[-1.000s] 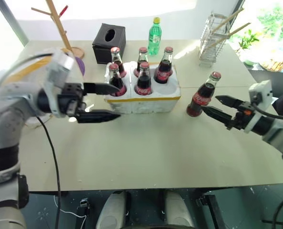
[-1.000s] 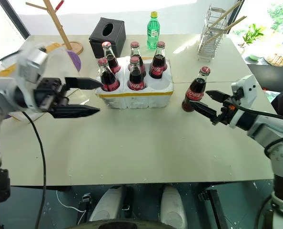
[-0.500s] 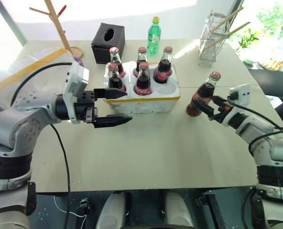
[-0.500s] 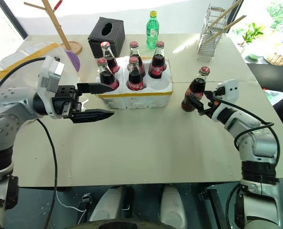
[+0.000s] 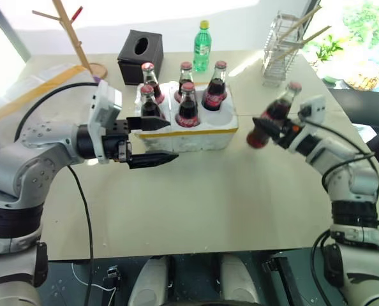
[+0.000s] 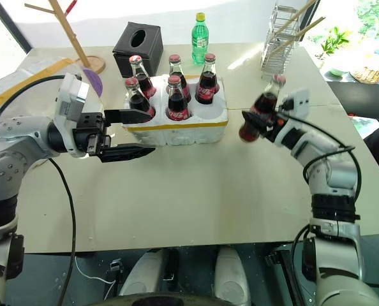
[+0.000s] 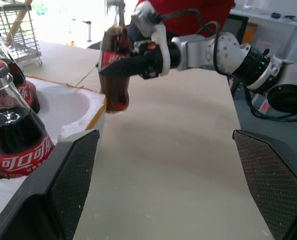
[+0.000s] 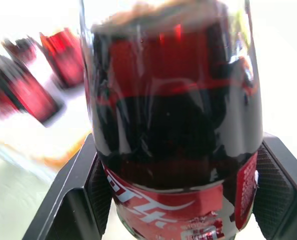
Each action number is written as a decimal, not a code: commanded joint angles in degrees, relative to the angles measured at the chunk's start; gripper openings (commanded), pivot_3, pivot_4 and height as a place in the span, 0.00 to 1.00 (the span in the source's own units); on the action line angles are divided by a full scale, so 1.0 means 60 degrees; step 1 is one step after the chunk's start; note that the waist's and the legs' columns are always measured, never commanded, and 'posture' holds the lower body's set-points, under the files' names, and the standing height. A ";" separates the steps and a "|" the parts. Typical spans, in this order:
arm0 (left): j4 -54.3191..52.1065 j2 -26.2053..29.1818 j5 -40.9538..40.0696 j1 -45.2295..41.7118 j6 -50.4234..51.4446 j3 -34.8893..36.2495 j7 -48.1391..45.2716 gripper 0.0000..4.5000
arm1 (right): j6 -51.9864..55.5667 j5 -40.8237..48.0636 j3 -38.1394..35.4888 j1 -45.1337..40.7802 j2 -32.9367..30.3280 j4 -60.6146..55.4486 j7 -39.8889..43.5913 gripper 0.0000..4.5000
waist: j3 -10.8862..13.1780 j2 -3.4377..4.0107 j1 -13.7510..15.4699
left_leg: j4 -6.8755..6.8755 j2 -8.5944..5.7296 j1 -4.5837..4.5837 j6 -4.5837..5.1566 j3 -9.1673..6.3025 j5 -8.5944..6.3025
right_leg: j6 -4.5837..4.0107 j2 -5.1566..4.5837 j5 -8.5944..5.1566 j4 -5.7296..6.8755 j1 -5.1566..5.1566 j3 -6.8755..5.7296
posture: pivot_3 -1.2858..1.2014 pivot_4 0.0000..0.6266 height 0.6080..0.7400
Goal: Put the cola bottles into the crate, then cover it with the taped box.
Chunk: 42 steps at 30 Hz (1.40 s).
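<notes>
The two head eyes are looking down and forward over the table (image 5: 196, 210), sharing it. The left wrist camera is facing right across it; the right wrist camera is sitting close against a cola bottle (image 8: 171, 125).

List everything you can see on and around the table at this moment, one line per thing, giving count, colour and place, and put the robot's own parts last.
cola bottles: six, dark with red caps and labels; five stand in the crate, one is tilted above the table, right of the crate.
crate: one, white foam with a yellow band, table centre; its front right hole is empty.
tissue box: one, black, behind the crate.
green bottle: one, yellow cap, far side of the table.
wire rack: one, metal, far right.
wooden stand: one, far left.
taped box: one, white with a yellow stripe, left edge.
table: one, beige.
left gripper: black, open, by the crate's left front.
right gripper: black, shut on the tilted bottle.
</notes>
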 commanded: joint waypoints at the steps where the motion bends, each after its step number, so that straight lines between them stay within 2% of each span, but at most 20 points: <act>1: -0.0124 0.0107 -0.0112 0.0000 -0.0151 0.0433 0.0166 1.00 | 0.0237 0.0609 0.0075 -0.1082 0.0001 -0.1161 0.0306 0.64 | 0.0000 0.0000 -0.0025 | -0.0012 0.0002 0.0001 -0.0006 0.0000 0.0003 | 0.0000 0.0001 0.0000 -0.0001 -0.0003 0.0000 | 0.52 0.24 1.00; 7: -0.0052 0.0034 0.0087 0.0030 -0.0300 0.0345 0.0364 1.00 | 0.0054 -0.0004 0.1135 -0.1850 0.0787 -0.0611 0.0406 0.64 | -0.0006 -0.0010 0.0015 | -0.0051 0.0000 0.0013 -0.0023 0.0000 0.0014 | 0.0000 0.0002 0.0000 -0.0001 -0.0003 -0.0001 | 0.52 0.24 1.00; 11: -0.0117 0.0046 -0.0020 0.0114 -0.0313 0.0459 0.0519 1.00 | -0.0522 -0.1362 0.2078 -0.2186 0.1215 0.0732 -0.0050 0.64 | -0.0006 -0.0010 0.0034 | -0.0051 -0.0012 0.0010 -0.0030 -0.0001 0.0018 | -0.0001 -0.0010 0.0000 -0.0002 -0.0002 0.0000 | 0.52 0.24 1.00; 14: -0.0164 0.0118 -0.0075 0.0214 -0.0337 0.0585 0.0589 1.00 | -0.1062 -0.2077 0.2569 -0.2185 0.1378 0.1296 0.0001 0.64 | -0.0006 -0.0010 0.0031 | -0.0055 -0.0012 0.0010 -0.0038 -0.0008 0.0022 | -0.0001 -0.0009 0.0000 0.0000 -0.0005 -0.0001 | 0.52 0.24 1.00; 20: -0.0232 0.0319 -0.0095 0.0544 -0.0383 0.0894 0.0643 1.00 | -0.0850 -0.2365 0.2957 -0.1881 0.1653 0.1612 0.0460 0.64 | -0.0006 -0.0009 -0.0040 | -0.0101 -0.0010 0.0006 -0.0050 -0.0006 0.0029 | -0.0001 -0.0005 0.0000 0.0003 -0.0030 -0.0001 | 0.52 0.24 1.00; 22: -0.0221 0.0482 -0.0096 0.0729 -0.0359 0.1112 0.0637 1.00 | -0.0581 -0.2350 0.2876 -0.1865 0.1685 0.1592 0.0434 0.87 | -0.0007 -0.0011 -0.0047 | -0.0101 -0.0010 0.0006 -0.0050 -0.0004 0.0029 | -0.0001 -0.0006 0.0000 0.0002 -0.0029 -0.0001 | 0.52 0.24 1.00; 23: -0.0229 0.0600 -0.0114 0.0835 -0.0342 0.1245 0.0611 1.00 | -0.0543 -0.2363 0.2854 -0.1832 0.1656 0.1475 0.0443 0.96 | -0.0007 -0.0011 -0.0046 | -0.0101 -0.0009 0.0008 -0.0050 -0.0004 0.0029 | -0.0001 -0.0005 0.0000 0.0002 -0.0027 -0.0001 | 0.52 0.24 1.00; 28: -0.0295 0.1544 -0.0358 0.1397 -0.0148 0.2154 0.0253 1.00 | 0.0281 -0.1609 0.2186 -0.1535 0.0869 -0.0190 0.0936 0.98 | -0.0006 -0.0010 -0.0008 | -0.0101 -0.0008 0.0009 -0.0052 -0.0004 0.0030 | -0.0002 -0.0005 0.0000 0.0000 -0.0028 -0.0001 | 0.52 0.24 1.00; 35: 0.0911 0.4005 -0.0738 0.2359 0.0722 0.4813 -0.1320 1.00 | 0.2315 0.0479 0.0473 -0.1205 -0.1432 -0.2351 0.2193 0.98 | -0.0005 -0.0010 0.0019 | -0.0102 -0.0008 0.0008 -0.0029 -0.0005 0.0017 | -0.0004 -0.0007 -0.0002 -0.0016 -0.0024 -0.0004 | 0.52 0.24 1.00; 37: 0.2078 0.5144 0.0181 0.3166 0.0611 0.5903 -0.2763 1.00 | 0.2749 0.1397 -0.0097 -0.0687 -0.2444 -0.3145 0.3334 0.98 | -0.0004 -0.0010 0.0005 | -0.0103 -0.0004 0.0014 0.0008 -0.0003 -0.0005 | -0.0006 -0.0003 -0.0003 -0.0019 -0.0020 -0.0006 | 0.52 0.24 1.00; 38: 0.3422 0.5799 0.1296 0.3845 -0.0095 0.6276 -0.3534 1.00 | 0.2944 0.1916 -0.0410 -0.0411 -0.2880 -0.3580 0.3853 0.98 | -0.0003 -0.0010 -0.0004 | -0.0106 -0.0001 0.0019 0.0017 0.0002 -0.0010 | -0.0009 0.0000 -0.0005 -0.0026 -0.0015 -0.0007 | 0.52 0.24 1.00; 41: 0.6273 0.6831 0.3298 0.5031 -0.2152 0.6473 -0.4751 1.00 | 0.3374 0.2920 -0.0871 -0.0127 -0.3358 -0.4047 0.4214 0.98 | -0.0003 0.0006 -0.0069 | -0.0126 0.0003 0.0061 0.0031 0.0077 -0.0018 | -0.0029 -0.0001 -0.0024 -0.0025 -0.0011 -0.0008 | 0.52 0.24 1.00; 42: 0.6931 0.7030 0.3604 0.5166 -0.2727 0.6387 -0.5021 1.00 | 0.3525 0.3172 -0.0945 -0.0145 -0.3394 -0.4045 0.4169 0.98 | -0.0003 0.0006 -0.0073 | -0.0130 0.0012 0.0078 0.0031 0.0111 -0.0018 | -0.0031 0.0000 -0.0025 -0.0020 -0.0010 -0.0008 | 0.52 0.24 1.00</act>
